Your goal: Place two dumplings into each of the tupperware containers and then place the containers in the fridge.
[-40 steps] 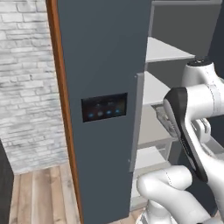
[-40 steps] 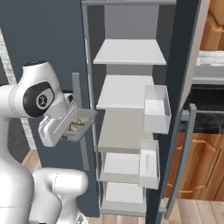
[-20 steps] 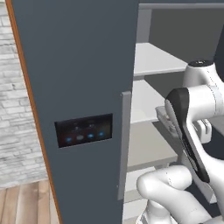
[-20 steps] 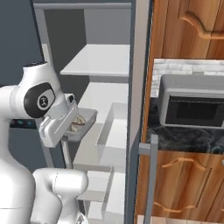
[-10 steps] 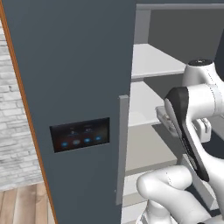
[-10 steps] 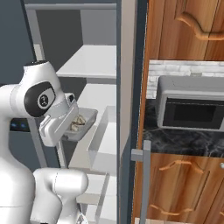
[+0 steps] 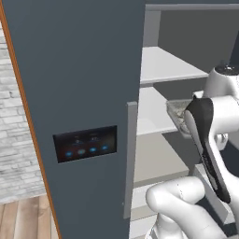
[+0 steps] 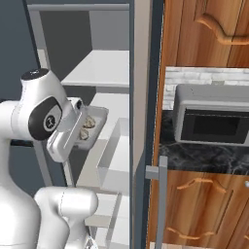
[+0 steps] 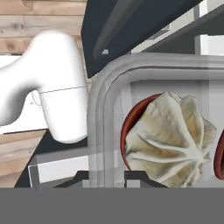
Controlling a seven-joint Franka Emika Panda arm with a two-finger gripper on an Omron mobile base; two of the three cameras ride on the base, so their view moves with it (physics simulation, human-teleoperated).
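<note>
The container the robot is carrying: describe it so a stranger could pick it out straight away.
Start at the tall slate-grey fridge with its door open and white shelves inside. In front of the shelves, the white arm's claw is shut on the wall of a shallow, pale, see-through container. Unlike the bare white shelves and door bins around it, it holds dumplings with crimped tops.
</note>
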